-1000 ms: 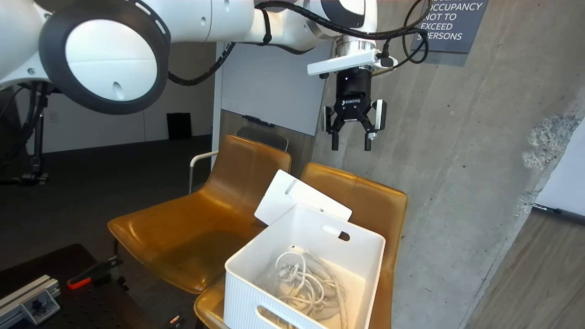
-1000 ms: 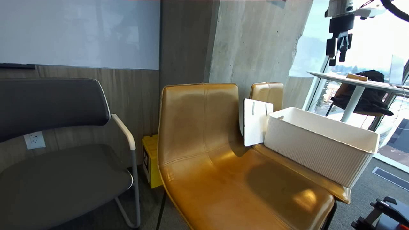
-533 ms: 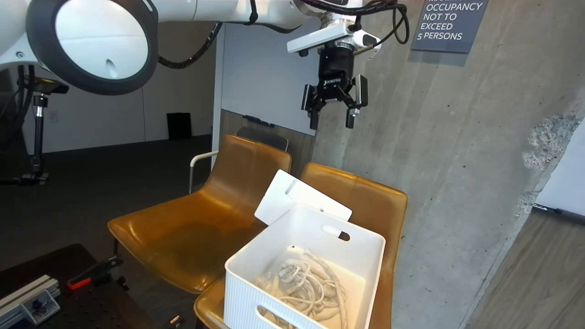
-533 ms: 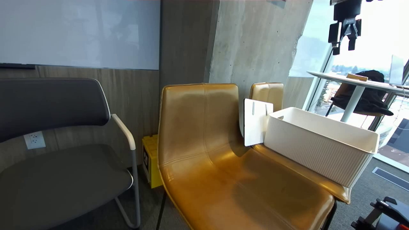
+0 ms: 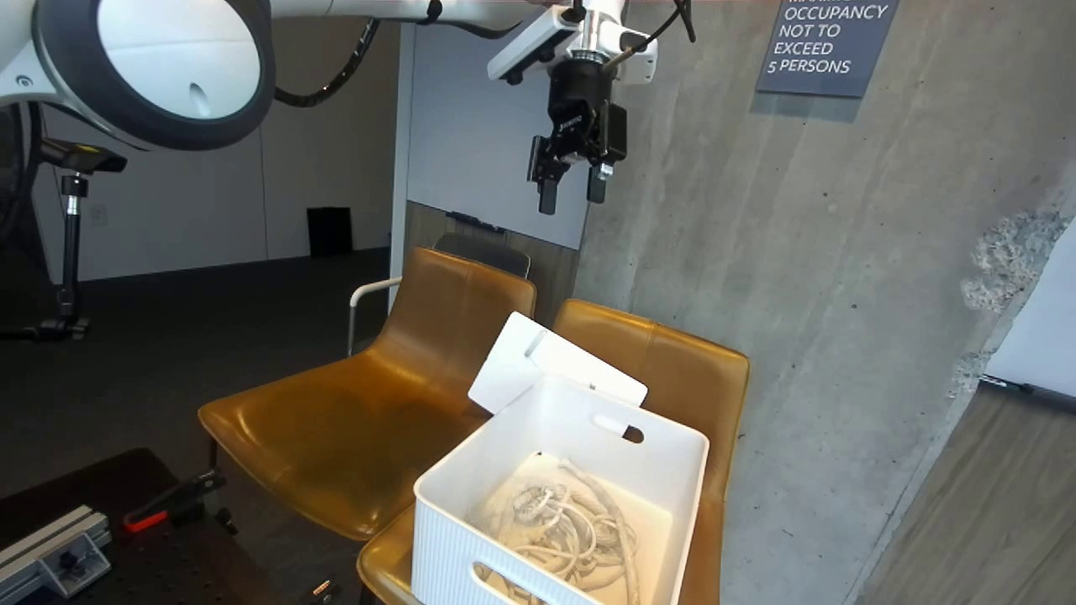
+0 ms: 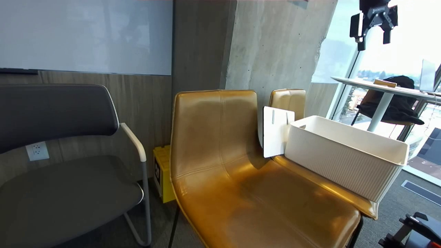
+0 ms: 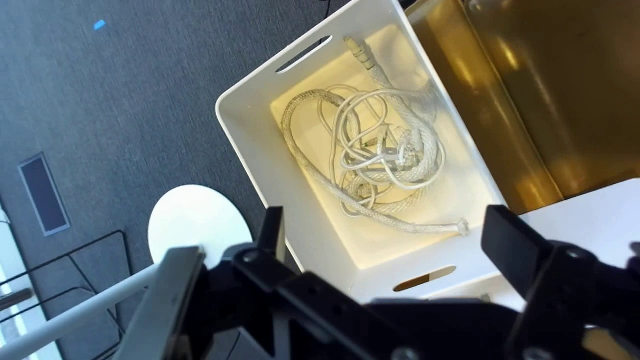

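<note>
My gripper (image 5: 572, 204) is open and empty. It hangs in the air well above a white ribbed bin (image 5: 454, 546), pointing down; the gripper also shows in an exterior view (image 6: 373, 45). In the wrist view my two black fingers (image 7: 385, 215) are wide apart, with nothing between them but the view down to the bin (image 7: 290, 200). A tangle of whitish braided rope and thin cords (image 7: 320, 176) lies on the bin's floor and also shows in an exterior view (image 5: 580, 538). A white lid or panel (image 5: 555, 361) leans behind the bin's far end.
The bin stands on a brown leather chair (image 5: 672, 353), beside another brown chair (image 5: 336, 428). A concrete wall (image 5: 841, 319) rises behind. A dark bench with a red-black clamp (image 5: 168, 504) is at front left. A white round table (image 6: 382, 89) and a grey chair (image 6: 65, 193) stand farther off.
My gripper has moved up and, in an exterior view, to the left, turning somewhat; it stays open. A white cord loop standing up in the bin has sunk onto the pile.
</note>
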Controlling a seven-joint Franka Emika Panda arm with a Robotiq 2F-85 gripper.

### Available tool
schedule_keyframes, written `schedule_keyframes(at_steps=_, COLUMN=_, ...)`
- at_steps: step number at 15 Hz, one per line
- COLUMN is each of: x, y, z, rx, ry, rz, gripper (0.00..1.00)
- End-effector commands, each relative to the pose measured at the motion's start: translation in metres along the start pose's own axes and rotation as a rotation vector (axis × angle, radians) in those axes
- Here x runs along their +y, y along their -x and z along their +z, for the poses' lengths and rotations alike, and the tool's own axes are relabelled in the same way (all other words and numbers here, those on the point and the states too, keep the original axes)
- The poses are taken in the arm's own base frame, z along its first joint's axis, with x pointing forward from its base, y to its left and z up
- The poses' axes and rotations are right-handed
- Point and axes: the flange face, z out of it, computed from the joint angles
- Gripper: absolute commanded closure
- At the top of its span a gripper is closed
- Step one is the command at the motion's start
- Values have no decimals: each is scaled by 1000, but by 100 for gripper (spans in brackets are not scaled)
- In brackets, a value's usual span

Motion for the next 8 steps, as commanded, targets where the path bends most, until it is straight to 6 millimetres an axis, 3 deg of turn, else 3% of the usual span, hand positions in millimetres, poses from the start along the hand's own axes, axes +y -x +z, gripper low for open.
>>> schedule_keyframes(at_steps=1, x=-9, y=5, z=-7, rx=14, ry=38, rz=153, gripper=0)
schedule_keyframes(at_steps=8, x=-27, y=14, z=11, rx=-94, ry=107, rz=386, gripper=0)
